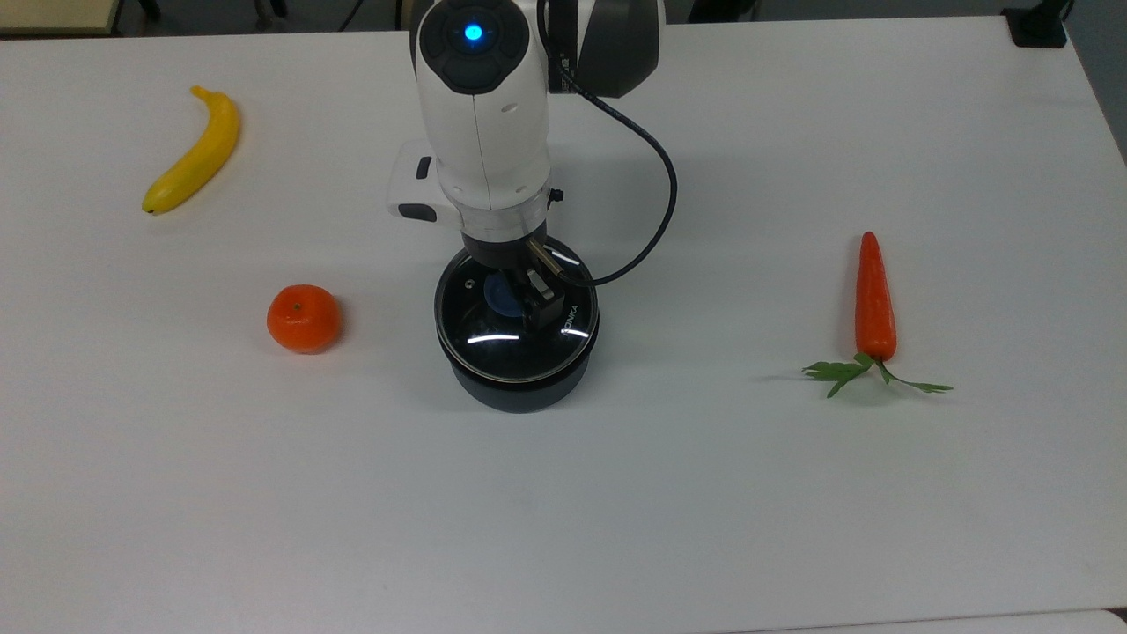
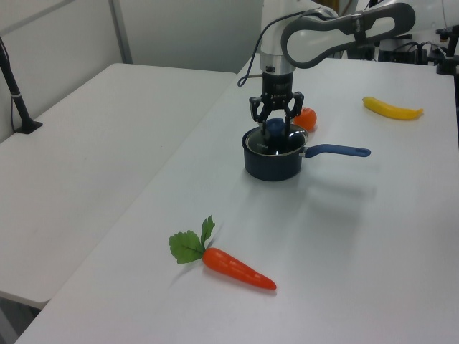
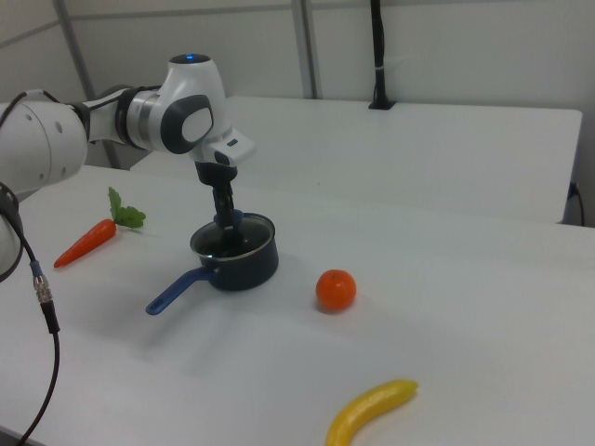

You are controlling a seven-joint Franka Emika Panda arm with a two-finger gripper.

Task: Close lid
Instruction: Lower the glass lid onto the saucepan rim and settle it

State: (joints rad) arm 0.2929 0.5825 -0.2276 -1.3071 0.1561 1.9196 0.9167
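top view: the arm reaches in from the top edge and points straight down over the saucepan. the wrist housing hides most of the tool. the lid sits on the saucepan's rim askew, tilted, and leaves a gap at the edge. its blue knob lies partly under the tool, with one finger on the knob's right in the top view. a tangerine lies on the white bench to the top view's left of the saucepan, near it but apart. a banana lies well apart at the top view's upper left. a carrot with green leaves lies well apart on the top view's right.

left view: the forearm runs level from the left view's upper right, then the wrist bends straight down. the tool stands vertical above the lid. its fingers are spread part-way, one on each side of the knob; it cannot be told whether they press on it or stand just off it. the saucepan stands upright, its long blue handle pointing to the left view's right. the tangerine is just behind the saucepan, the banana further back, the carrot in the foreground.

right view: the arm comes from the right view's left, elbow raised, wrist bent down. the tool hangs over the lid. the handle points toward the right view's lower left. the tangerine, the banana and the carrot lie around the saucepan.
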